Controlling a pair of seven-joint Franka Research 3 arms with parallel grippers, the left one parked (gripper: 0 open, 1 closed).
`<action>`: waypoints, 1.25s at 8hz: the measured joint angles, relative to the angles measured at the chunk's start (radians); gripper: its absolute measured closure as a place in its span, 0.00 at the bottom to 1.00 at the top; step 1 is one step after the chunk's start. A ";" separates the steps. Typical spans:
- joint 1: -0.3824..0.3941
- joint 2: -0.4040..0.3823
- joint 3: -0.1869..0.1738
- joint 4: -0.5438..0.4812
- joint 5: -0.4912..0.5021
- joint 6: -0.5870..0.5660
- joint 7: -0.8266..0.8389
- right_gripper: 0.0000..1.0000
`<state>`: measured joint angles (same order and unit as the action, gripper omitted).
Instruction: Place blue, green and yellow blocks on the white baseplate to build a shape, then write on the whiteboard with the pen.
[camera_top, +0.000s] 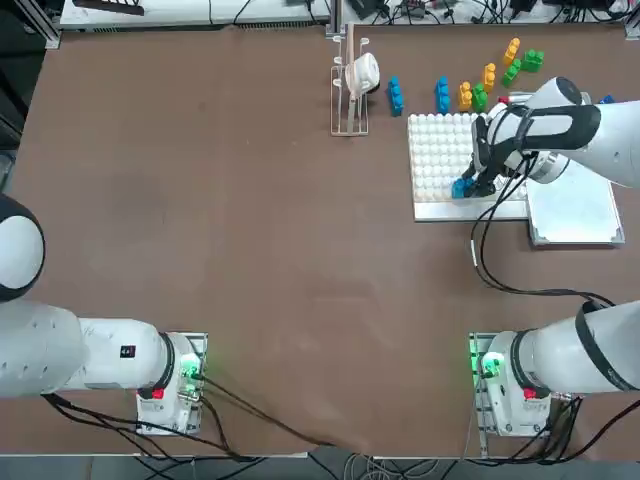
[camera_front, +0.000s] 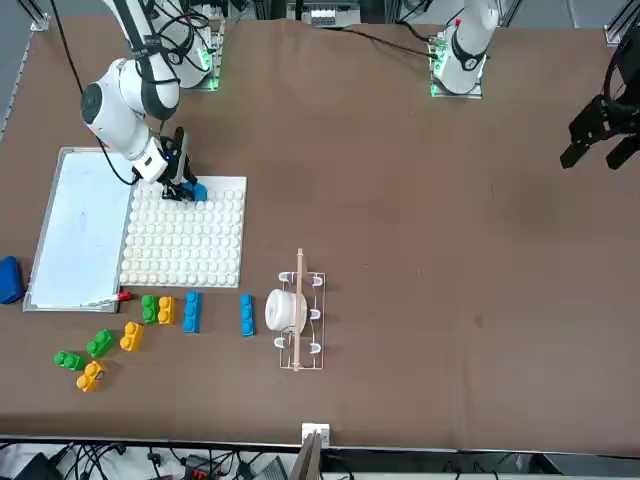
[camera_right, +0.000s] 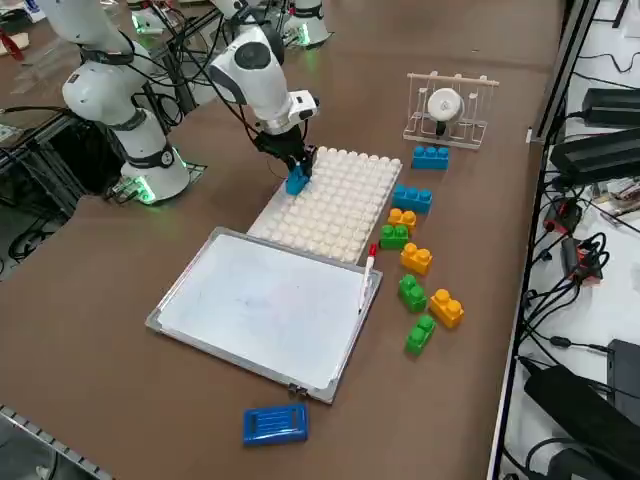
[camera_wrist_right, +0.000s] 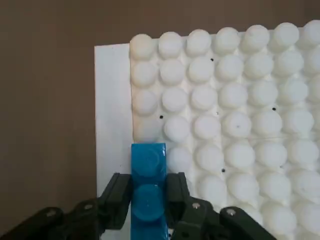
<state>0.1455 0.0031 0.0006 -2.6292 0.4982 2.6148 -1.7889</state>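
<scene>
In the top view the right arm covers one end of the whiteboard (camera_top: 575, 210) and most of the pen (camera_top: 503, 100), and the right gripper (camera_top: 478, 186) hides all but a corner of its blue block (camera_top: 461, 187). In the wrist view the fingers (camera_wrist_right: 117, 196) cover that block's flanks; its underside, perhaps seated on the white baseplate (camera_wrist_right: 112, 100), cannot be told. The baseplate runs off that picture's edge.

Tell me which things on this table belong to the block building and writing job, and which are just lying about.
Job:
right claw, shut on a blue block
white baseplate
loose blocks
whiteboard
pen
blue whiteboard eraser

Lying about:
wire rack with a white roll
</scene>
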 joint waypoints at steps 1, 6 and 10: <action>-0.001 0.001 -0.001 0.000 0.000 0.000 -0.001 0.61; -0.004 0.004 -0.002 0.000 0.005 0.000 -0.003 0.61; -0.014 0.007 0.002 0.000 0.020 -0.002 -0.027 0.61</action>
<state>0.1314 0.0096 0.0025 -2.6293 0.5182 2.6130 -1.8159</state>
